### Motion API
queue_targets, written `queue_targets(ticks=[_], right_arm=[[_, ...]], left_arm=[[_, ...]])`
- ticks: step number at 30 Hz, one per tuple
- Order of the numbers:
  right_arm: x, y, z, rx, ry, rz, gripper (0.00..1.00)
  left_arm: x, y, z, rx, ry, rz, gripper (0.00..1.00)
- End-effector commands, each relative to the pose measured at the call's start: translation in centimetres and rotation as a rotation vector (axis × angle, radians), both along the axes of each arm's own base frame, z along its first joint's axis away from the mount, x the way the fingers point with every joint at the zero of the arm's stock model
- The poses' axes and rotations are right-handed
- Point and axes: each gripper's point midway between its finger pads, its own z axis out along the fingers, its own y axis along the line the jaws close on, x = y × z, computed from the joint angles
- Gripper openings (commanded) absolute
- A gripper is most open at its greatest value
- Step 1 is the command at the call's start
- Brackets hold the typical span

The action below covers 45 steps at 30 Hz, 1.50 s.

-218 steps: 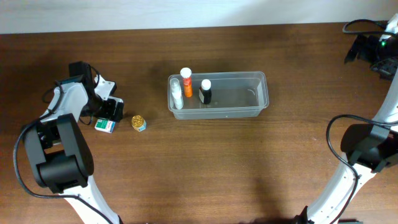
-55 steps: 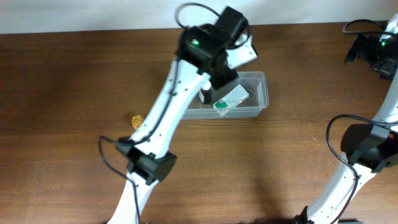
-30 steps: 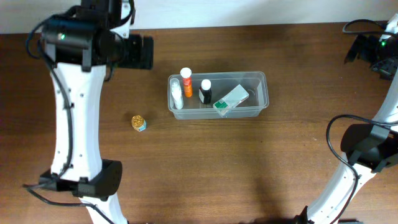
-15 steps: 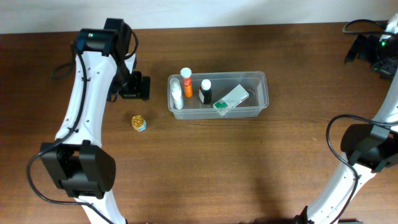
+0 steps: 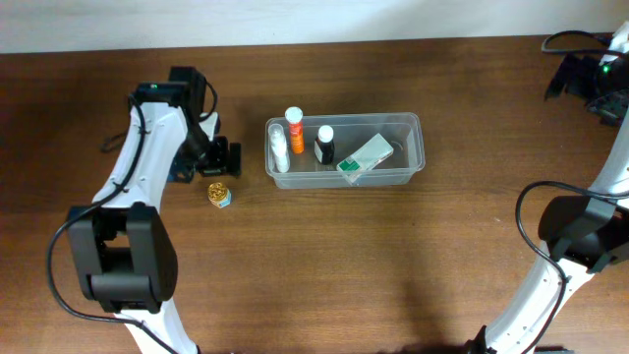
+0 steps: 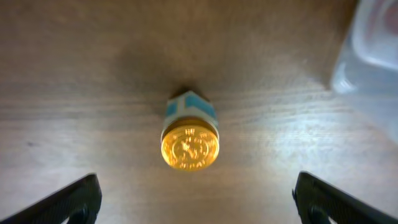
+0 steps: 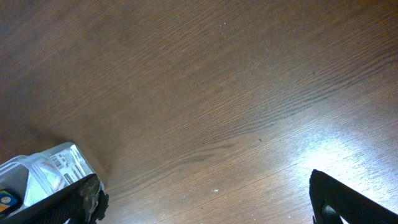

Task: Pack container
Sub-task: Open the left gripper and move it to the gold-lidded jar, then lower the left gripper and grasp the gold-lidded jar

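Observation:
The clear plastic container [image 5: 413, 147] stands mid-table and holds a white bottle [image 5: 280, 153], an orange bottle [image 5: 295, 129], a black bottle [image 5: 324, 146] and a green-and-white box [image 5: 365, 157]. A small gold-capped jar [image 5: 219, 195] stands on the table left of it; it also shows in the left wrist view [image 6: 189, 144]. My left gripper [image 5: 222, 160] is open and empty, just above the jar, its fingers wide apart [image 6: 196, 202]. The container's corner shows in the left wrist view [image 6: 367, 68]. My right gripper [image 7: 205, 199] is open and empty at the far right back.
The left arm [image 5: 147, 147] reaches in from the table's left side. The right arm [image 5: 600, 88] with its cables sits at the back right corner. A corner of the container shows in the right wrist view [image 7: 43, 171].
My left arm has left the green-and-white box in the container, swung back to the left and come down over the gold-capped jar. The right arm has not moved.

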Motion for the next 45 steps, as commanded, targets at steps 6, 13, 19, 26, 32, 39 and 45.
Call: queue_targets(ticks=[6,13,19,26,32,39,45], right_arm=[[-0.5,0.3,1.3,-0.015,-0.02,-0.006,0.98],[-0.5,0.3,1.3,-0.015,-0.02,-0.006,0.98],[-0.5,0.3,1.3,-0.015,-0.02,-0.006,0.98],[-0.5,0.3,1.3,-0.015,-0.02,-0.006,0.98],[-0.5,0.3,1.3,-0.015,-0.02,-0.006,0.98],[-0.5,0.3,1.3,-0.015,-0.02,-0.006,0.98],[-0.5,0.3,1.3,-0.015,-0.02,-0.006,0.98]], left_arm=[[-0.7,0.8,-1.9,0.034,0.017,0.076,0.99],[-1.1,0.9,-2.3,0.041,0.028,0.076,0.99],[-1.9,0.9,-3.8,0.042,0.047,0.075,0.99],[-2.0,0.9,-5.2,0.041,0.035,0.075,0.99],[-1.2,0.9,-5.4,0.038,0.004,0.076,0.99],[-1.4,0.9,-6.5,0.041,0.034,0.076,0.99],[-1.6,0.9,-7.5,0.043,0.062,0.075,0.99]])
